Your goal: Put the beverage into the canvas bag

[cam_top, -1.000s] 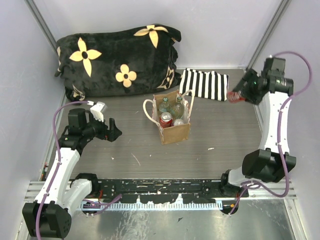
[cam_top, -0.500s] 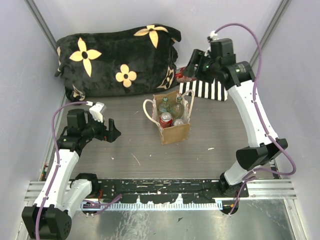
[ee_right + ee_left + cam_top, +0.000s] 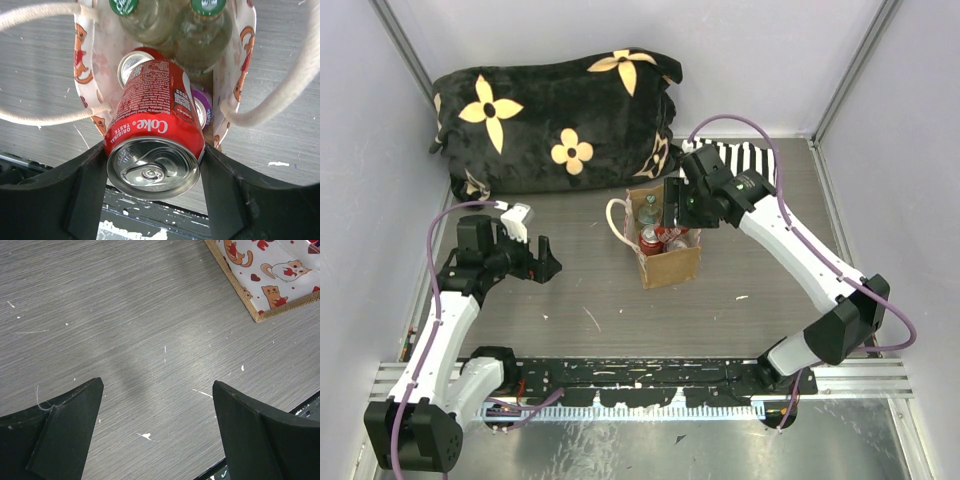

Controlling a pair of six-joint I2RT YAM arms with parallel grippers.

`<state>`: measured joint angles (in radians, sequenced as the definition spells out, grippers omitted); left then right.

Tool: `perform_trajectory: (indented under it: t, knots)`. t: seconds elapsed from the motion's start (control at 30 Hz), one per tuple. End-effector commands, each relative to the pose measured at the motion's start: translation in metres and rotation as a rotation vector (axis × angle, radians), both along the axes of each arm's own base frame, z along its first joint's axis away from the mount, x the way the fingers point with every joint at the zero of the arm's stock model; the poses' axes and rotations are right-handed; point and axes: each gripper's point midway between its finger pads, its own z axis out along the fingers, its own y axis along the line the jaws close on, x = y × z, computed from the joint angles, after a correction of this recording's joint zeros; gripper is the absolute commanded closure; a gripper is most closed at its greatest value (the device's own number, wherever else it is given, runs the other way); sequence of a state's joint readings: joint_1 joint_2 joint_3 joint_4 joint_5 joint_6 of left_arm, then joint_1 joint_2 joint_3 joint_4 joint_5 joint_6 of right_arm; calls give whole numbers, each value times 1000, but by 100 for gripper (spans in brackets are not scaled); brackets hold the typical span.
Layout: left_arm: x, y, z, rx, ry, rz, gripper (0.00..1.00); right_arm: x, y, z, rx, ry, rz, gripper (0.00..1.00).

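The tan burlap canvas bag (image 3: 670, 266) with cream looped handles stands at the table's middle; its cat-print lining shows in the right wrist view (image 3: 86, 60). Inside are two green-capped glass bottles (image 3: 202, 30), a red can (image 3: 651, 240) and a purple-rimmed can (image 3: 202, 107). My right gripper (image 3: 672, 218) is shut on a red Coke can (image 3: 155, 130) and holds it over the bag's open mouth, base toward the bag. My left gripper (image 3: 548, 262) is open and empty over bare table left of the bag; a bag corner (image 3: 265, 270) shows in its wrist view.
A black plush bundle with yellow flowers (image 3: 555, 120) lies at the back left. A flat black-and-white striped fabric piece (image 3: 745, 160) lies behind the bag, partly under the right arm. A black rail (image 3: 650, 385) runs along the near edge.
My right arm has swung from the far right, across the back, and down over the bag with the Coke can in its grip. The left arm has stayed put.
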<state>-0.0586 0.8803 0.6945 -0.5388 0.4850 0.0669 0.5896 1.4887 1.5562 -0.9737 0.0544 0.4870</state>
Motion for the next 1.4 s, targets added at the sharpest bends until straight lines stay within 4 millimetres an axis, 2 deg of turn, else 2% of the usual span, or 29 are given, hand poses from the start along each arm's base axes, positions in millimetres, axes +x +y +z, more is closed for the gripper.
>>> perform_trajectory:
  t: [0.0,0.3,0.57,0.77,0.97,1.37]
  knots:
    - [7,2,13,9,-34,-2,2,2,7,51,107,-179,-26,99]
    - [9,2,11,15,-33,-6,2,-30,20,36,45,-98,58,99]
    - [11,1,10,12,-27,-6,2,-47,24,20,-6,-29,94,99]
    - [10,2,6,17,-21,-8,2,-50,32,8,-45,15,123,99]
    - [9,2,5,20,-23,-12,2,-52,49,0,-58,50,168,99]
    - [8,1,-1,17,-16,-15,2,-55,52,-16,-128,127,203,99]
